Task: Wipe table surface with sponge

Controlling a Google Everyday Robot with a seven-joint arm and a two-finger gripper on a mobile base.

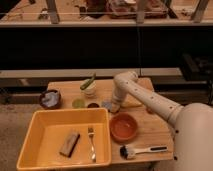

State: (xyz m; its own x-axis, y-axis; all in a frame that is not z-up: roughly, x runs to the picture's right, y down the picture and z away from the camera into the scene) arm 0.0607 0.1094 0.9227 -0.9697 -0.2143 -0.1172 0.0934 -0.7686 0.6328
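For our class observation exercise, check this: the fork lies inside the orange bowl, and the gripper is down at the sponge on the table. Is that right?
Wrong in one respect: the camera view shows the fork lying inside the yellow tub, not the orange bowl. The rest stands: the gripper is down at the sponge on the table surface.
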